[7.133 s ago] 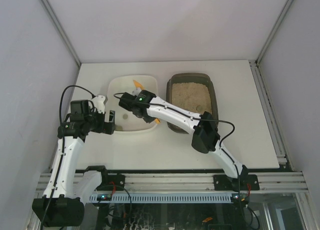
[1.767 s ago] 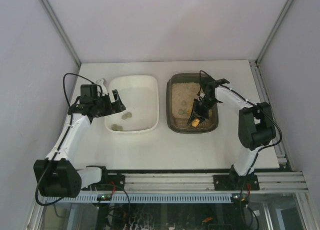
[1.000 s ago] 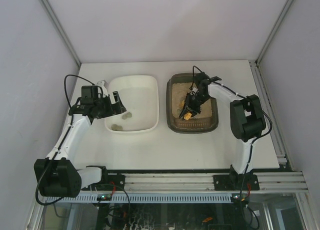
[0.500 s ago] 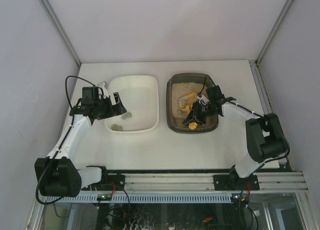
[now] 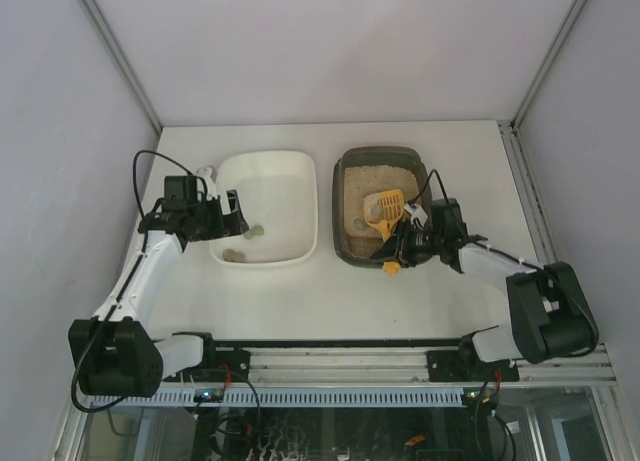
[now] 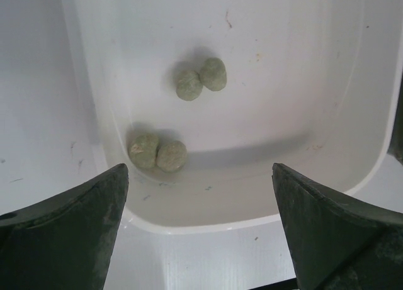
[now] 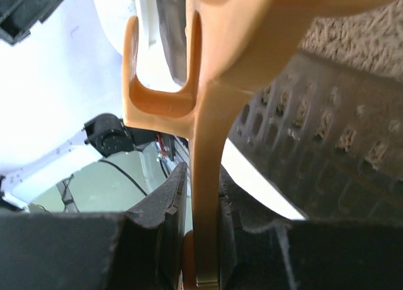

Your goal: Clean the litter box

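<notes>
The dark grey-brown litter box (image 5: 432, 196) with beige litter sits right of centre. My right gripper (image 5: 404, 243) is shut on the handle of an orange slotted scoop (image 5: 384, 207), whose head lies over the litter; the handle (image 7: 208, 195) runs between my pads beside the box wall (image 7: 315, 145). A greenish clump (image 5: 356, 223) lies in the litter left of the scoop. My left gripper (image 5: 228, 217) is open at the left rim of the white tub (image 5: 300, 256). In the left wrist view several greenish clumps (image 6: 200, 79) lie on the tub floor (image 6: 283, 82).
The white tub stands just left of the litter box, a narrow gap between them. Grey walls enclose the white table (image 5: 300, 301) on three sides. A metal rail (image 5: 530, 211) runs along the table's right edge.
My right arm has drawn back toward the near right and lowered, turning the scoop so its head points away over the litter. The left arm has stayed at the tub.
</notes>
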Tool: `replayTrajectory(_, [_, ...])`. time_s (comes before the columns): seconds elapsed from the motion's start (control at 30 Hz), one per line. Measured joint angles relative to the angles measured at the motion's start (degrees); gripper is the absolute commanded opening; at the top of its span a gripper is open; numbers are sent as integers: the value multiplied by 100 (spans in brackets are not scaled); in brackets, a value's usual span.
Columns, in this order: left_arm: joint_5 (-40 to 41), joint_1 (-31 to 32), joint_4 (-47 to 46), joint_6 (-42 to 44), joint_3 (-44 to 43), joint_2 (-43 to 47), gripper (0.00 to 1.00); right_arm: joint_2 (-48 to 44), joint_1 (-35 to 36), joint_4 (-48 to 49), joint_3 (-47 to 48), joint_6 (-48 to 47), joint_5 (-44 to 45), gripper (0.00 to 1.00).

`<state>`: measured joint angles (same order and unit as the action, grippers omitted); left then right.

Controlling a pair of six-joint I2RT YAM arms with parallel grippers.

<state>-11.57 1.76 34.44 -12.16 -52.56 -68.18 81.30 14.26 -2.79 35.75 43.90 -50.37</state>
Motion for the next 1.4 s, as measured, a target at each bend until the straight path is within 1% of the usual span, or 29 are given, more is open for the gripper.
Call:
replayTrajectory(0.1, [214,-2,83,221,0,136,100,-490,-20,918,-745,297,-33,0])
replayTrajectory(0.17, [323,-2,109,393,2,295,100,-704,-55,1480,-1058,522,-59,0])
replayTrajectory(0.27, [439,-2,177,691,2,553,100,-708,-98,2590,-1303,944,-98,0])
replayTrajectory(0.33, [496,-2,227,844,9,660,100,-546,-101,3390,-1399,1285,-122,0])
replayTrajectory(0.4, [564,-2,278,944,22,726,100,-190,-98,4505,-1543,1773,-118,0])
replayTrajectory(0.5, [682,-2,293,1036,92,787,100,472,66,5569,-1574,2321,-39,0])
replayTrajectory(0.57, [745,-2,319,1084,162,824,100,975,291,6140,-1543,2651,-7,0])
replayTrajectory(0.67, [890,-2,367,1165,251,855,100,1543,400,7060,-1561,3228,20,0])
replayTrajectory(0.83, [1036,-4,448,1266,402,968,100,1751,367,7866,-1593,3727,179,0])
replayTrajectory(0.9, [1040,-4,470,1285,402,975,100,1709,306,8041,-1611,3832,190,0])
replayTrajectory(0.97, [1027,-4,472,1307,402,975,100,1534,205,8004,-1700,3834,177,0])
replayTrajectory(1.07, [894,-4,490,1394,402,975,100,1012,122,7281,-1709,3519,197,0])
replayTrajectory(1.23, [363,-7,691,1639,402,981,100,111,-101,6299,-1985,3051,203,0])
replayTrajectory(1.27, [254,-9,728,1690,402,981,100,-35,-96,5932,-1985,2903,221,0])
replayTrajectory(1.33, [79,-7,782,1762,402,981,100,-214,-94,5351,-1954,2649,295,0])
replayTrajectory(1.4, [-7,-7,826,1794,402,981,100,-306,-151,5045,-1952,2540,289,0])
